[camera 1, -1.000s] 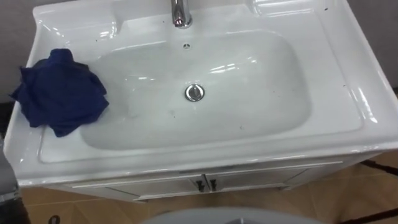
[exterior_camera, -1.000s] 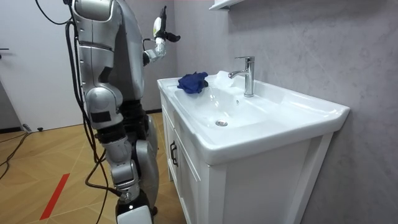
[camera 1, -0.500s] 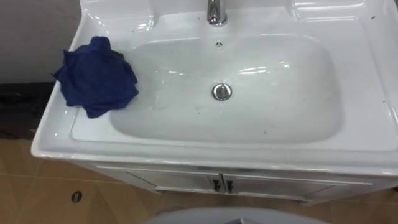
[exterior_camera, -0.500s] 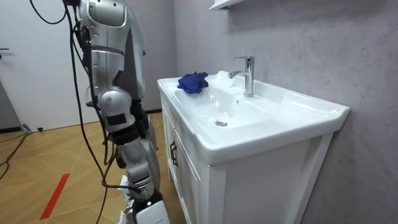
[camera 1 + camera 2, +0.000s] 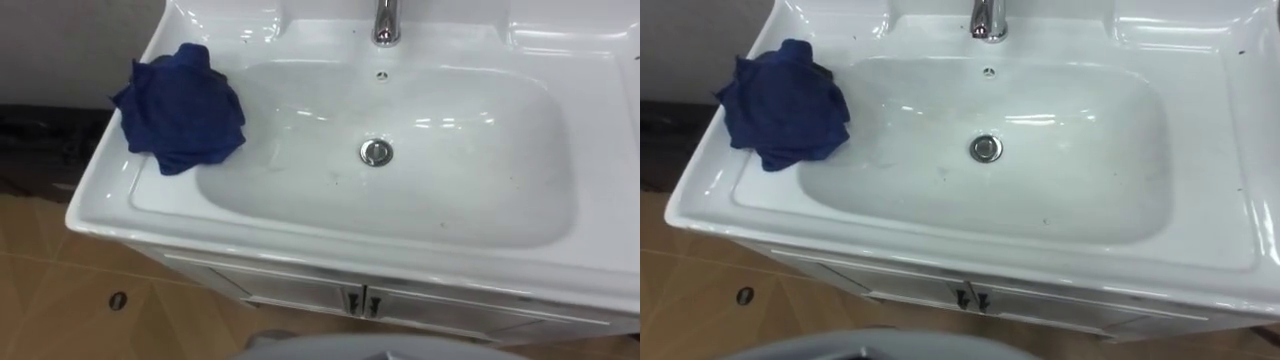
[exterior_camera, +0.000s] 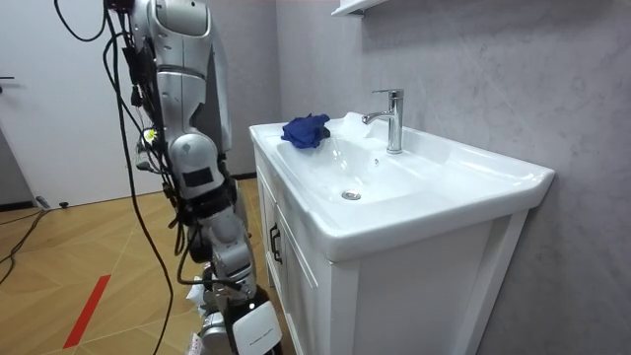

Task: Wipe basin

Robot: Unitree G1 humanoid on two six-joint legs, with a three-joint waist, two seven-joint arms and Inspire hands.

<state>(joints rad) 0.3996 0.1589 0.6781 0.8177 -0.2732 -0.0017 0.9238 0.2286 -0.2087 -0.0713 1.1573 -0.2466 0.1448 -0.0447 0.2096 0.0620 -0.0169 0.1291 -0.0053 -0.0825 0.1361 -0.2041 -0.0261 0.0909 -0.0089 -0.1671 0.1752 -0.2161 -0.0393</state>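
The blue cloth (image 5: 180,108) is lying bunched on the basin's (image 5: 470,215) left rim; either hand's state I cannot tell. Wiping probably needs it flattened.

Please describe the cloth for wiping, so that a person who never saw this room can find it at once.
Look at the white basin set on a white cabinet against the grey wall. On its flat rim, at the robot's left of the bowl, lies the blue cloth, crumpled in a heap. It is the only dark, soft thing there; the tap and drain are shiny metal.
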